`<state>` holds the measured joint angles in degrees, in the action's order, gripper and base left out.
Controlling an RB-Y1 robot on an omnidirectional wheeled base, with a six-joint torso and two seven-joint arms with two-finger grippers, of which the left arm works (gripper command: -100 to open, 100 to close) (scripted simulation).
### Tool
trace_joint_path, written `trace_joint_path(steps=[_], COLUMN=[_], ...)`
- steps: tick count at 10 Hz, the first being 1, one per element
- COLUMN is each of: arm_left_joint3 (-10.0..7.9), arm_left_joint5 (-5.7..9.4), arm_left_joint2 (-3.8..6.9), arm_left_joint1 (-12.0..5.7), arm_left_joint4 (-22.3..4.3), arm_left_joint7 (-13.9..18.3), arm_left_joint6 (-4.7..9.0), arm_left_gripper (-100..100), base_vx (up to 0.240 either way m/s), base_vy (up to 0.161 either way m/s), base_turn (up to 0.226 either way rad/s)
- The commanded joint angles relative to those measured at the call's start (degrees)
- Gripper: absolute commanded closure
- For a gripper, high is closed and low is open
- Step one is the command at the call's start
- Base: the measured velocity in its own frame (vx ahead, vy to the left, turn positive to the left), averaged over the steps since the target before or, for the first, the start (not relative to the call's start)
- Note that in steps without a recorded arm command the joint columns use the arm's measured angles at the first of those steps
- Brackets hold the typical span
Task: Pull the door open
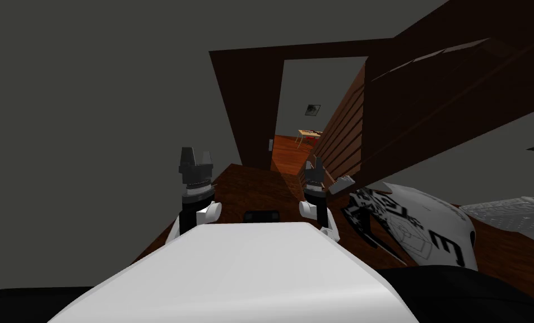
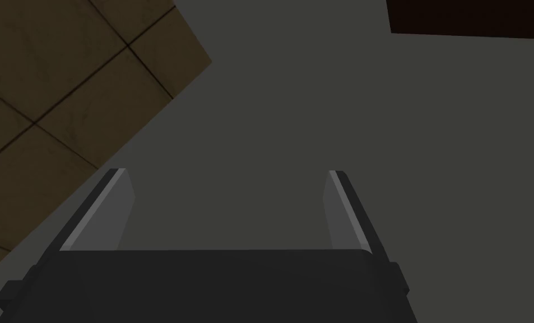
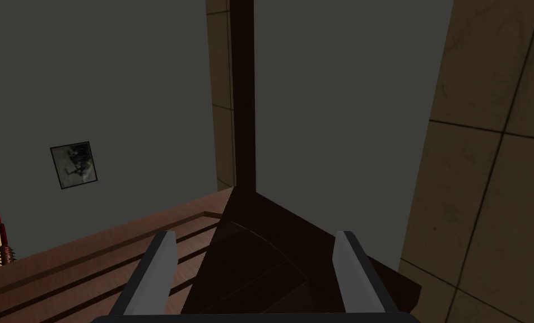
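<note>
Brown slatted door [image 1: 344, 134] ajar, wooden floor [image 1: 287, 151] beyond

The left end effector [image 2: 228, 172] has fingers spread apart.

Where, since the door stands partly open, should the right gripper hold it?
Probably the door's free edge, head-on: its lit and dark faces meet in a narrow corner inside the open right gripper, whose fingers could straddle it.

Reaching forward side by side, well apart: left gripper [image 1: 196, 152] upright, fingers spread wide; right gripper [image 1: 316, 164] likewise spread.
</note>
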<state>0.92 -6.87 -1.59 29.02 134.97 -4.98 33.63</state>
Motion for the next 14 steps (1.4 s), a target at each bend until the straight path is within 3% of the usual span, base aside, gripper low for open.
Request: trace_joint_path(steps=[1, 7, 14], arm_left_joint3=[0.07, 0.32, 0.61], arm_left_joint5=[-0.03, -0.14, -0.26], arm_left_joint2=[0.65, 2.55, 4.21], arm_left_joint1=[-0.94, -4.39, -8.4], arm_left_joint4=[-1.8, -8.3, -15.9], arm_left_joint7=[0.5, 2.5, 4.7], arm_left_joint6=[-0.36, -1.67, -3.21], arm_left_gripper=[-100, -100, -100], base_vx=[0.017, 0.158, 0.095], base_vy=[0.007, -0.051, -0.039], base_turn=[-0.04, -0.007, -0.012])
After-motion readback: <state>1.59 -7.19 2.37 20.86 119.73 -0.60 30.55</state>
